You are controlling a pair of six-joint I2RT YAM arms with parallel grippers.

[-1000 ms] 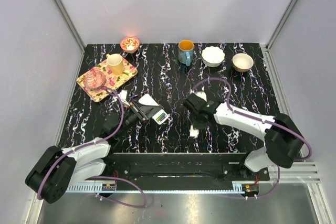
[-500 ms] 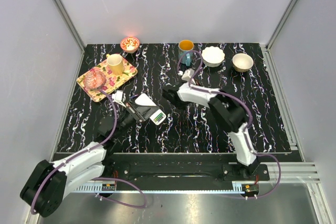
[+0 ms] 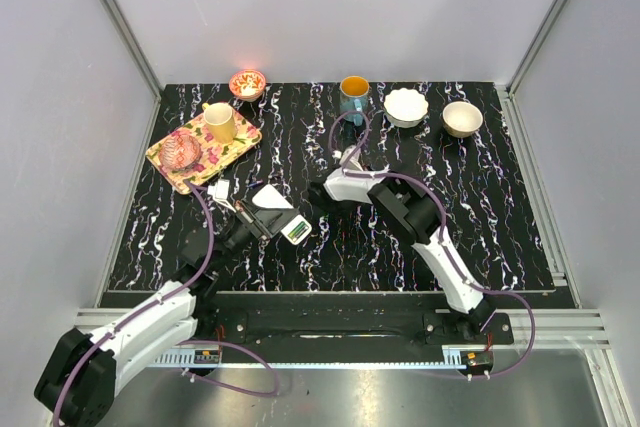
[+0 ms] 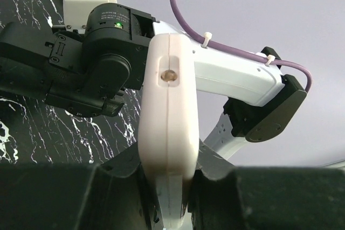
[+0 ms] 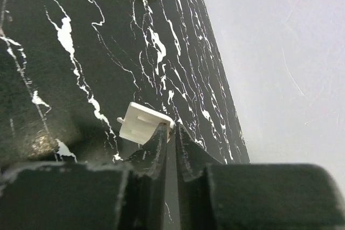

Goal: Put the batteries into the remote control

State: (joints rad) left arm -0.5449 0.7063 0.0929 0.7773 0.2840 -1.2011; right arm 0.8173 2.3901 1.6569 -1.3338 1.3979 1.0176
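At the far left of the tabletop (image 3: 330,247) sits a floral tray (image 3: 212,159) carrying a pink glass dish (image 3: 182,150) and a yellow mug (image 3: 221,122); a small red bowl (image 3: 247,83) stands just beyond it, by the back wall.

Nearer and a little to the right, the left claw (image 3: 262,217) is clamped on the remote control (image 3: 272,196), holding it by its long edges with its back turned up. In the left wrist view the white body stands edge-on between the two dark fingers (image 4: 121,187), gripped on both sides. At the remote's near-right end the recess shows the batteries (image 3: 297,230) as a greenish and a reddish strip side by side. They look seated, though from overhead they are too small to be sure.

Just right of the remote, the right arm (image 3: 400,207) reaches left across the middle of the tabletop. The right claw (image 5: 171,133) is narrow, with only a thin slit between its fingertips, and a small flat white plastic piece (image 5: 141,125) is held above the dark marbled surface with one corner pinched between those tips.

Along the far edge to the right stand a blue mug (image 3: 353,97) with an orange inside, then a white bowl (image 3: 406,107) and a beige bowl (image 3: 462,118), all well apart from both claws.
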